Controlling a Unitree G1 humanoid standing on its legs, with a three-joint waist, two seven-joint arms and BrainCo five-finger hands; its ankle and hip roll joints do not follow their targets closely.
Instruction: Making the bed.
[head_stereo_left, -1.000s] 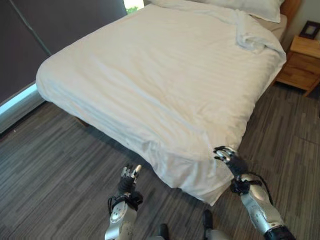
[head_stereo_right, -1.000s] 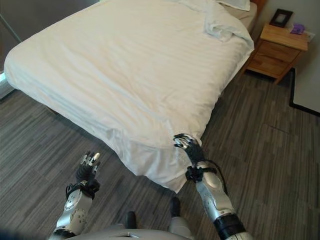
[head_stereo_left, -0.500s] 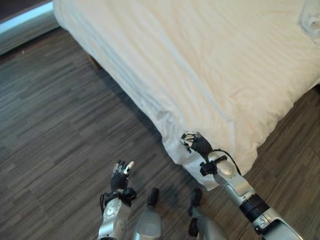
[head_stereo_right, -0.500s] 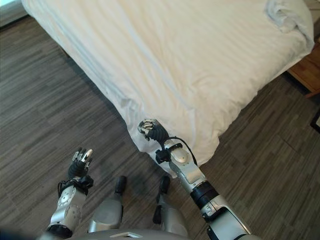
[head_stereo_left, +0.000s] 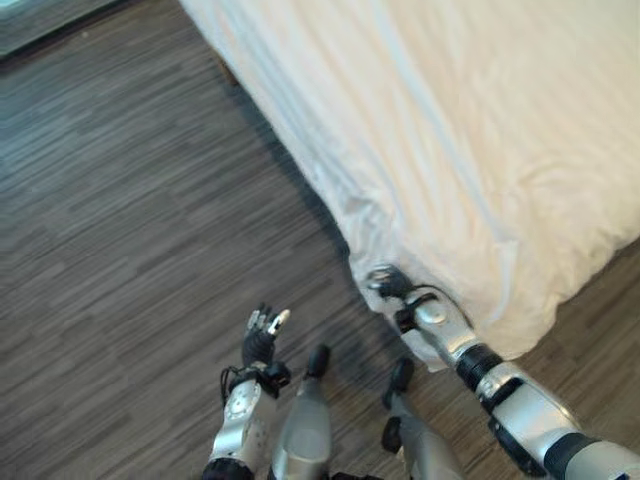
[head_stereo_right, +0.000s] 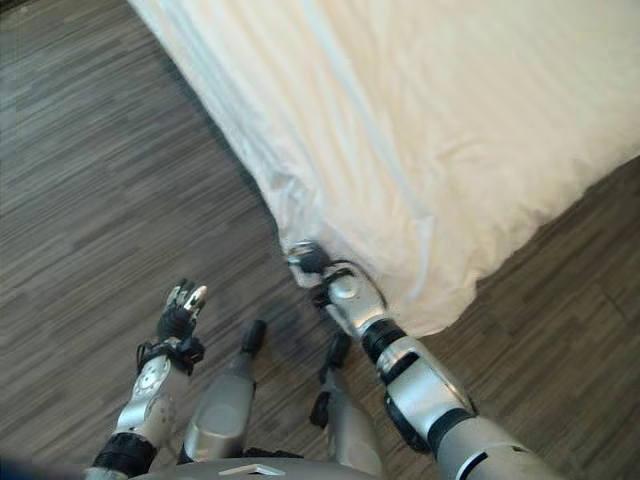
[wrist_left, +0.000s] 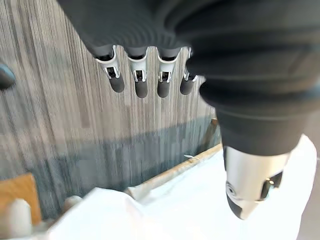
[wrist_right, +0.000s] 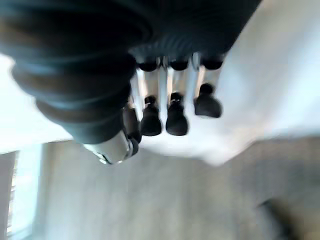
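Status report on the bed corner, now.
Right hand at duvet corner, fingers curled, grasp unclear. Left hand open, over the floor. Nothing in the way.

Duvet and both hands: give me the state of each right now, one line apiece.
Duvet: spread over the bed, its corner hanging down near the floor by the right hand.
Right hand: at the hanging duvet corner, fingers curled; whether they pinch the cloth cannot be told.
Left hand: open, fingers relaxed, held over the wood-look floor, apart from the duvet, holding nothing.
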